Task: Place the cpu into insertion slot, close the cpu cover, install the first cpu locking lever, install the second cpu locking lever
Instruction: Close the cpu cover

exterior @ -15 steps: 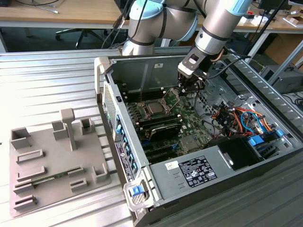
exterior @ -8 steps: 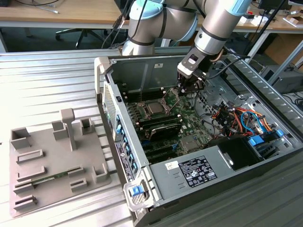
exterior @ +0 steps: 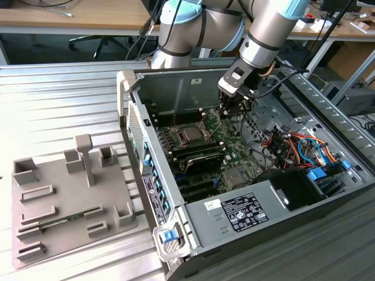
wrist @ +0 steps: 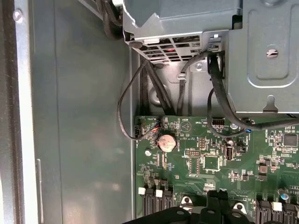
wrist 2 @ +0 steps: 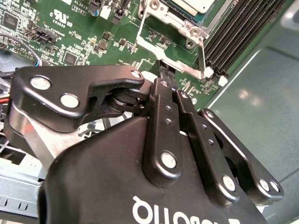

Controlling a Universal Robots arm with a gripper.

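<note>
I am working over a ribbed metal tabletop that is carrying a grey holder tray toward the exterior view's left and an open computer case in the middle. My arm is reaching down into that case from the far side. The green board is lying flat on the case floor, with a tangle of cables crowding the exterior view's right.

My claw is hanging low over the board, just to the exterior view's right of the slot. In the second wrist view the claw is showing its links drawn in and its tips close together; I cannot tell whether anything thin is being pinched between them.

The cpu cover is standing raised off the slot, I judge, since the board is showing through its window. Its free edge is running crosswise right at my tips, touching or just beside them. The cpu is sitting in the slot beyond that edge, toward the exterior view's left and slightly nearer than my claw; its silver top is peeking out past the cover's hinge side.

Black memory slots are flanking the slot closely, so open room is lying mostly above.
</note>
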